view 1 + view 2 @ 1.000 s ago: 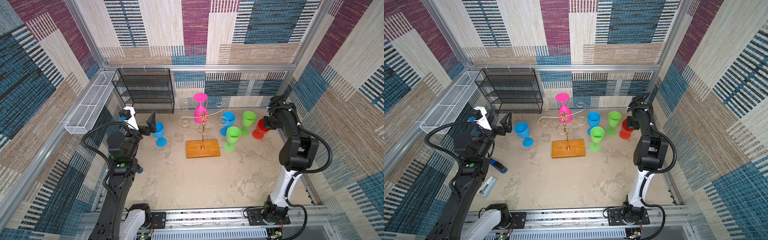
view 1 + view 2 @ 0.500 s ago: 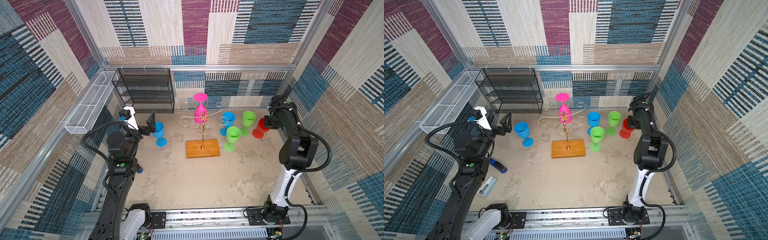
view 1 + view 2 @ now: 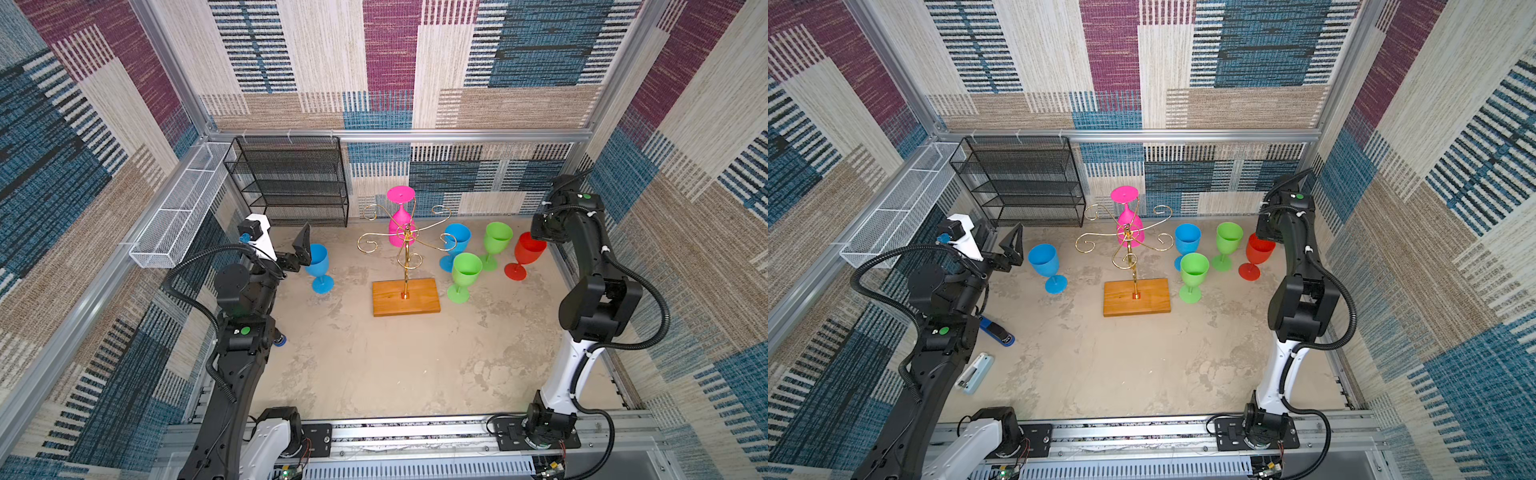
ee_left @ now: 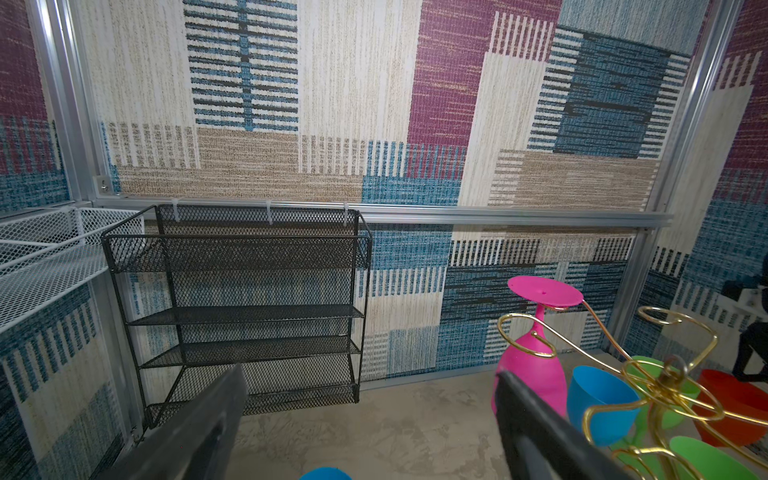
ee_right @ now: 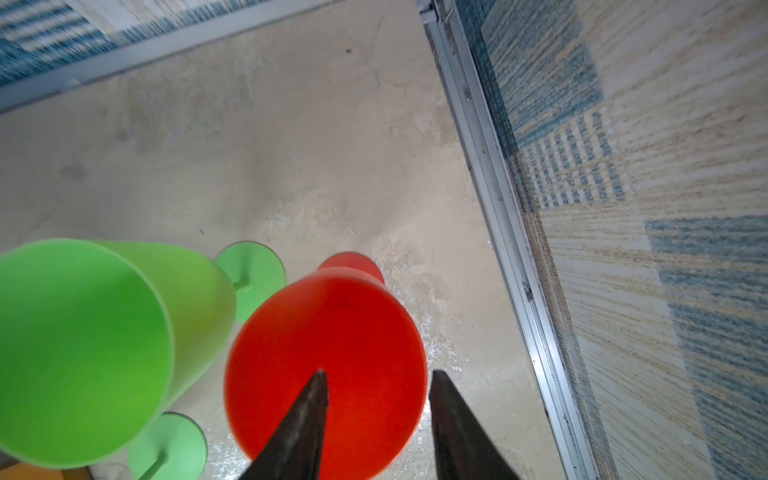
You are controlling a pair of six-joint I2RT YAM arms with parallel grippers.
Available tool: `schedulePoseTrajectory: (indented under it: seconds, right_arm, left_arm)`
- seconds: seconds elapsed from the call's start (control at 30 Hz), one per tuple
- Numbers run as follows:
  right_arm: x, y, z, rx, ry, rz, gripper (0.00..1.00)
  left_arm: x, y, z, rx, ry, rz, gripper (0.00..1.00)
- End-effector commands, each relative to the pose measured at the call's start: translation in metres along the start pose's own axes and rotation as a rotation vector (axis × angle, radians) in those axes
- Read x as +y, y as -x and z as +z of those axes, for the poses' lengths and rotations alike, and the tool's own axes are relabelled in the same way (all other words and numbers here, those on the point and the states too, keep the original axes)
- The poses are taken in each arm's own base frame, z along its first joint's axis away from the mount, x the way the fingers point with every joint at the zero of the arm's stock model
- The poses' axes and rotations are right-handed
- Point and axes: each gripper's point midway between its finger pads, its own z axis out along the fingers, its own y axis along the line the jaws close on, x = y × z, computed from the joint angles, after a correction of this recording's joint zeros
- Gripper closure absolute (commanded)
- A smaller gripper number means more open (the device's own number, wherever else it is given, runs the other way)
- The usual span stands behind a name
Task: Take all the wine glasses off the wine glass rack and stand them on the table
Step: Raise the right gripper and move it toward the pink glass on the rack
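The wine glass rack (image 3: 405,297) (image 3: 1137,297) is a gold wire stand on a wooden base at mid table. A pink wine glass (image 3: 400,224) (image 3: 1129,226) (image 4: 536,365) hangs upside down from one of its back arms. My left gripper (image 4: 370,382) (image 3: 1000,241) is open and empty, left of the rack, over a blue glass (image 3: 318,259). At the far right my right gripper (image 5: 378,374) is open above a red glass (image 5: 328,365) (image 3: 528,251). One finger is over the bowl, the other outside the rim. The red glass stands on the table.
Two green glasses (image 3: 467,270) (image 3: 496,239) and a second blue glass (image 3: 457,239) stand right of the rack. A black mesh shelf (image 3: 291,183) is at the back wall and a white wire basket (image 3: 178,212) on the left wall. A blue stapler (image 3: 996,332) lies by the left arm.
My right gripper's jaws have opened around the red glass's rim. My right arm has risen a little; neither my left arm nor any glass has visibly shifted.
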Motion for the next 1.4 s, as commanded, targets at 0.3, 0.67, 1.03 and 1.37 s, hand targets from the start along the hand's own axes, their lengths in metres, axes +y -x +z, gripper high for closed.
schedulePoseTrajectory:
  seconds: [0.3, 0.67, 1.03, 1.37]
  right_arm:
    - [0.048, 0.045, -0.175, -0.598, 0.462, 0.081, 0.17]
    - [0.137, 0.019, -0.243, -0.590, 1.005, -0.143, 0.13]
    - [0.262, 0.023, -0.219, -0.386, 1.189, -0.366, 0.15]
    - [0.334, 0.018, -0.197, -0.269, 1.347, -0.429, 0.17]
  left_arm:
    - [-0.021, 0.024, 0.019, 0.107, -0.132, -0.128, 0.03]
    - [-0.067, 0.030, 0.048, 0.309, -0.448, -0.326, 0.16]
    - [-0.059, 0.030, 0.037, 0.255, -0.384, -0.260, 0.15]
    - [-0.050, 0.028, 0.027, 0.211, -0.316, -0.192, 0.14]
